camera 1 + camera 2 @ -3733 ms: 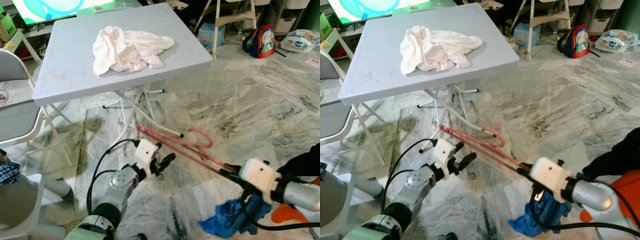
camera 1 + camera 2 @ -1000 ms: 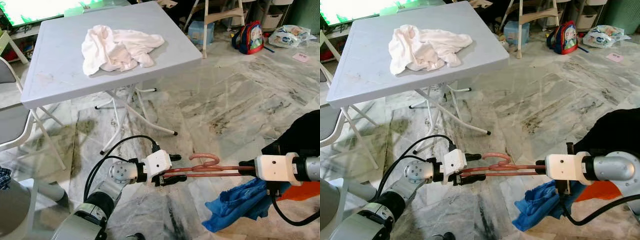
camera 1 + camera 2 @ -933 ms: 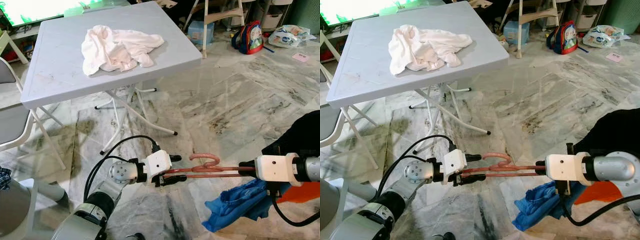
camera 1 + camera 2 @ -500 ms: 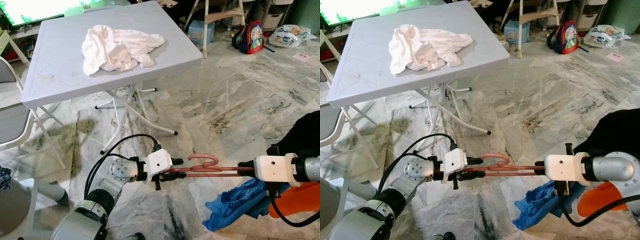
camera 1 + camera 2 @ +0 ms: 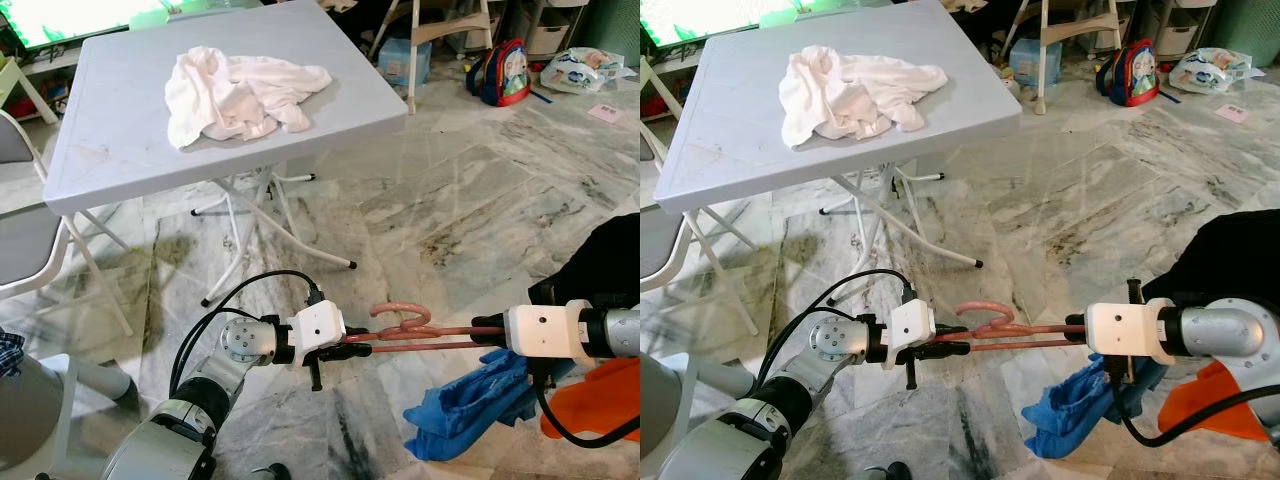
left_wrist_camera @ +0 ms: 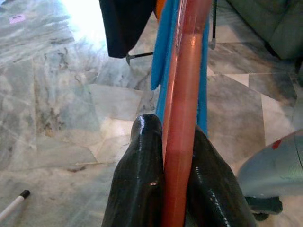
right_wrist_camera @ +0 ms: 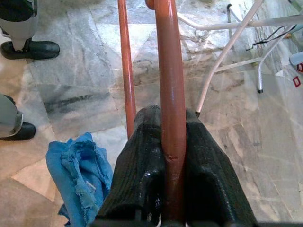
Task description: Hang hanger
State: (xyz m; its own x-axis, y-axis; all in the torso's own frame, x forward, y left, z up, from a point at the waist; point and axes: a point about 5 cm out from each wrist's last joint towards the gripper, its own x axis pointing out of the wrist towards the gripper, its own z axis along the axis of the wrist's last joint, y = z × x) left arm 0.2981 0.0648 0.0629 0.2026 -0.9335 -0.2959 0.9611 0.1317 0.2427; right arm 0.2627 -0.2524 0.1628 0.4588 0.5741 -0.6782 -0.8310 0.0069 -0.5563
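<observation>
A pink-red hanger [image 5: 415,335] is held level above the marble floor between my two arms, its hook [image 5: 400,312] curling upward at the middle. My left gripper [image 5: 352,350] is shut on the hanger's left end, and my right gripper [image 5: 483,328] is shut on its right end. In the left wrist view the black fingers [image 6: 142,179] pinch the red bar [image 6: 182,123]. In the right wrist view the fingers [image 7: 142,165] clamp the bar [image 7: 171,85], with the hanger's thinner lower rod [image 7: 125,66] running beside it.
A grey folding table [image 5: 120,130] stands ahead with a crumpled white cloth [image 5: 240,92] on it. A blue cloth [image 5: 468,405] lies on the floor under my right arm, beside orange and black fabric [image 5: 600,390]. A chair [image 5: 30,250] is at left; bags and clutter at far right.
The left gripper went from open beside the hanger to shut on its left end. The hanger swung from slanting to level and rose slightly. The camera shifted a little.
</observation>
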